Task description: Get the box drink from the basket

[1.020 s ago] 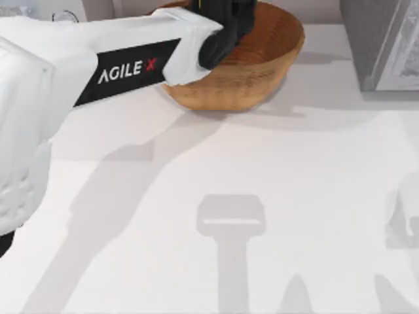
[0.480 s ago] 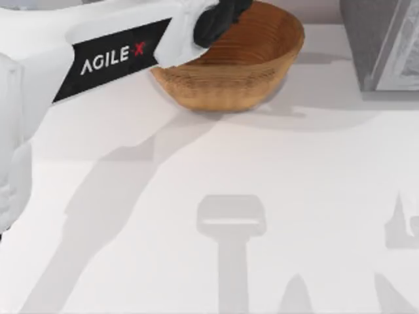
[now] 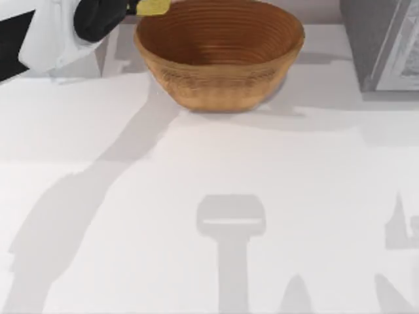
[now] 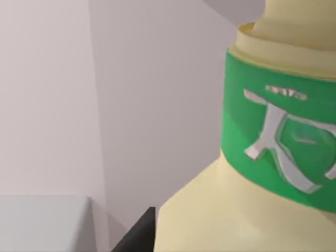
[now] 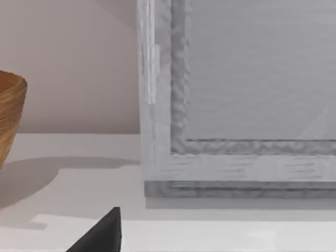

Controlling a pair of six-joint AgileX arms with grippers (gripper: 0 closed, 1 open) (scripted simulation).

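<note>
Out comes the left arm, swung away to the table's far left corner, off the basket it was reaching into a moment ago! Left gripper sits just beside the basket's left rim, clamped on the drink, a yellow sliver poking out past the black fingers. Left wrist view has the drink up close, pale yellow with a green band. Right wrist view catches the basket's edge and a grey appliance; right gripper's state I cannot tell.
</note>
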